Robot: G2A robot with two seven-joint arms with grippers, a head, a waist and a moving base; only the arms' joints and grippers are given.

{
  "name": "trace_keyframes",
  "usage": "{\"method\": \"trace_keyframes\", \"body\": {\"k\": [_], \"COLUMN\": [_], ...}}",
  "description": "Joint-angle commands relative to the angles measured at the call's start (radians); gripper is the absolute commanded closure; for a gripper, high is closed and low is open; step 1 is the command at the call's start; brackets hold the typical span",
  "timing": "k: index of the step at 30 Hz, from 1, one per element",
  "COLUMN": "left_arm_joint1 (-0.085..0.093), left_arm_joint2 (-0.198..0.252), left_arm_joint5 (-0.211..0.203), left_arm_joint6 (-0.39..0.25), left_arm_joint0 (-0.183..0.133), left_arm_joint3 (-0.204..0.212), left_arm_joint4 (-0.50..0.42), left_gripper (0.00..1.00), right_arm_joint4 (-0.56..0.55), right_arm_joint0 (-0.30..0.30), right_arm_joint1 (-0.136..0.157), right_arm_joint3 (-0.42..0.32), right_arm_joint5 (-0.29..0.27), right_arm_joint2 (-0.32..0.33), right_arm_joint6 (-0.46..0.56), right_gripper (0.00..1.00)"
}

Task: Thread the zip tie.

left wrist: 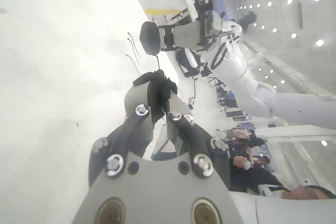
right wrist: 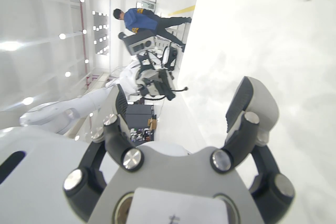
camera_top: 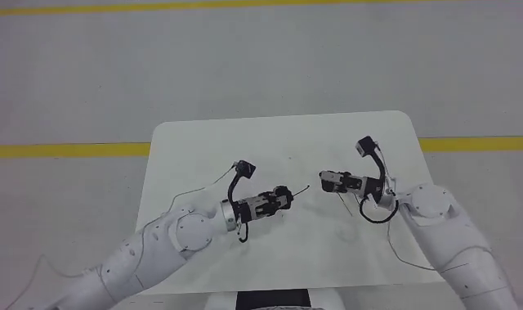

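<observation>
Left gripper (camera_top: 286, 198): hovers above the near middle of the white table (camera_top: 245, 142), aimed across at the other arm. Pinches the black zip tie (camera_top: 301, 190) hard between its fingers (left wrist: 135, 96), pressed together on a single thin strand of it. Shows a short thin end sticking out beyond the fingertips, angled up and toward the right gripper (camera_top: 324, 181).

Right gripper: faces the left one across a small gap over mid-table. Stands spread wide in its own wrist view, ribbed pads (right wrist: 237, 101) well apart. Sits clear of the tie's free end, not touching it.

Zip tie: rides in the left gripper alone, between the tips of the two grippers. Hangs off the table surface, as far as the top view allows. Points its free end at the spread right pincer, just short of it.

Loose ties (left wrist: 133, 47): lie flat on the table beyond the held tie, close by the right arm's wrist. Look like three thin dark strands with small heads, though too faint for a sure count. Rest apart from both grippers.

Table: white, rounded at the corners, on a pale grey floor.

Yellow lines (camera_top: 245, 3): run across the floor, one well beyond the table's far edge, another level with the table's far part on either side.
</observation>
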Motion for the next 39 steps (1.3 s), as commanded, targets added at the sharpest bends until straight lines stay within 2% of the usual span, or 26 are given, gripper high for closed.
{"method": "trace_keyframes", "body": {"k": [1, 6, 13, 14, 22, 24, 26, 28, 32, 37, 39], "left_arm_joint1": [-0.002, -0.01, -0.036, -0.04, -0.041, -0.044, -0.047, -0.05, -0.056, -0.066, -0.071], "left_arm_joint2": [-0.012, -0.052, -0.131, -0.14, -0.14, -0.138, -0.145, -0.155, -0.18, -0.221, -0.24], "left_arm_joint5": [0.0, 0.0, 0.0, 0.0, 0.001, 0.0, 0.0, 0.0, 0.0, 0.0, 0.0], "left_arm_joint6": [-0.023, -0.099, -0.241, -0.262, -0.258, -0.251, -0.269, -0.299, -0.369, -0.457, -0.485], "left_arm_joint0": [0.006, 0.028, 0.072, 0.079, 0.08, 0.091, 0.095, 0.104, 0.131, 0.156, 0.165], "left_arm_joint3": [-0.008, -0.03, -0.023, -0.009, -0.009, -0.009, 0.002, 0.005, -0.003, -0.004, 0.0], "left_arm_joint4": [-0.072, -0.204, -0.338, -0.348, -0.348, -0.389, -0.424, -0.468, -0.556, -0.621, -0.626], "left_gripper": [1.0, 1.0, 1.0, 1.0, 1.0, 1.0, 1.0, 1.0, 1.0, 1.0, 1.0], "right_arm_joint4": [0.082, 0.128, 0.188, 0.184, 0.186, 0.222, 0.266, 0.359, 0.41, 0.439, 0.448], "right_arm_joint0": [0.014, 0.039, 0.06, 0.062, 0.061, 0.048, 0.048, 0.05, 0.071, 0.092, 0.099], "right_arm_joint1": [-0.005, -0.022, -0.057, -0.058, -0.058, -0.062, -0.064, -0.066, -0.053, -0.03, -0.022], "right_arm_joint3": [0.019, 0.064, 0.105, 0.105, 0.103, 0.095, 0.108, 0.11, 0.112, 0.117, 0.121], "right_arm_joint5": [0.0, 0.0, 0.0, 0.0, 0.0, 0.005, 0.004, 0.003, 0.0, 0.0, 0.0], "right_arm_joint2": [0.004, 0.017, 0.02, 0.018, 0.017, 0.007, 0.0, -0.027, -0.081, -0.121, -0.13], "right_arm_joint6": [0.089, 0.212, 0.358, 0.358, 0.351, 0.331, 0.357, 0.358, 0.358, 0.358, 0.358], "right_gripper": [0.0, 0.0, 0.0, 0.0, 0.0, 0.0, 0.0, 0.0, 0.0, 0.0, 0.14]}}
